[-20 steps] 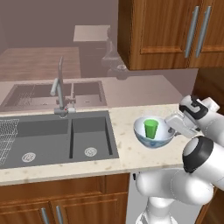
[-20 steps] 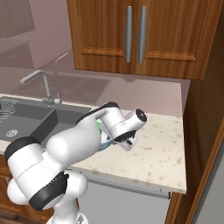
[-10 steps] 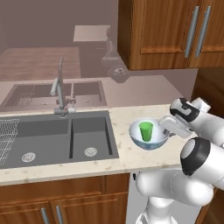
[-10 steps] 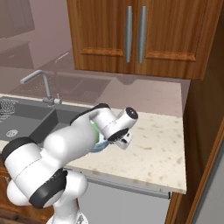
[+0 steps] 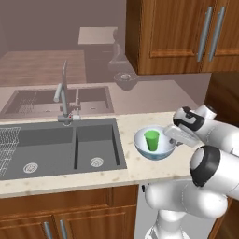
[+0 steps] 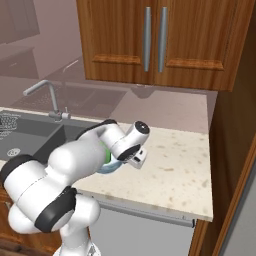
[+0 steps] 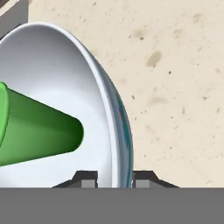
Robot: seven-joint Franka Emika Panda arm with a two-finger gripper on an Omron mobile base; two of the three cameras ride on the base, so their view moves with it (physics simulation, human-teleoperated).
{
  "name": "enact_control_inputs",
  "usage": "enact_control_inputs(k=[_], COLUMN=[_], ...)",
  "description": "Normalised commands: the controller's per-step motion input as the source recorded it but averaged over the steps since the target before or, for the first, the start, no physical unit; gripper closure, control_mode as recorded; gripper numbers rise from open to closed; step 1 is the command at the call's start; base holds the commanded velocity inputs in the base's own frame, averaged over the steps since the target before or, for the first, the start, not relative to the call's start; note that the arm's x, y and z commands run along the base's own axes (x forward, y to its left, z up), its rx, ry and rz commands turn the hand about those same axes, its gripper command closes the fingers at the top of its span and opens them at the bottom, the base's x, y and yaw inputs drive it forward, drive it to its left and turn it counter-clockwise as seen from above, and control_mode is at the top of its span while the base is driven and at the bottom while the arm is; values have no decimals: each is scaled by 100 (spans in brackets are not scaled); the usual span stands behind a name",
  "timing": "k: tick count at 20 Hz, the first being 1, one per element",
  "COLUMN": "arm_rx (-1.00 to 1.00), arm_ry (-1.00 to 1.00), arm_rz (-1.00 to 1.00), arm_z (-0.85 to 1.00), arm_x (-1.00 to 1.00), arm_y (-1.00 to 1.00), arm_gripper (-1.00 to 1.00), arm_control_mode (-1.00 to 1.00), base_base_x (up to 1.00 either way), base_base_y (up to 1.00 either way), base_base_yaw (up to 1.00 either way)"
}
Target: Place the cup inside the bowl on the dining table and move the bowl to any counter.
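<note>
Green cup (image 5: 151, 140) already stands inside the bowl (image 5: 155, 144), so that half is done. We have the gripper (image 7: 114, 178) pinching the bowl's rim, the bowl low over the counter (image 5: 135, 170) beside the sink (image 5: 56, 147), about midway between its front and back edges; setting down and letting go remain.

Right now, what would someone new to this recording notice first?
The bright green cup stands out, upright inside the white bowl, which sits on the beige counter just right of the grey double sink. In the hand view the fingers straddle the bowl's rim, one inside and one outside, shut on it. Wooden cabinets hang above.
</note>
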Motion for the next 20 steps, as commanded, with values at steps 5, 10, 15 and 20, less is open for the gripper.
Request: enact_control_inputs(k=[5,10,15,20], arm_rx=[-3,-3,0,0], arm_ry=[0,0,0,0], arm_rz=[-1,-1,0,0], arm_z=[-16,-13,0,0], arm_x=[16,10,0,0], arm_y=[6,3,4,2], arm_gripper=[100,100,100,100], arm_control_mode=[-100,-100,-100,-100], base_base_x=[0,0,0,0], base_base_y=[0,0,0,0], base_base_yaw=[0,0,0,0])
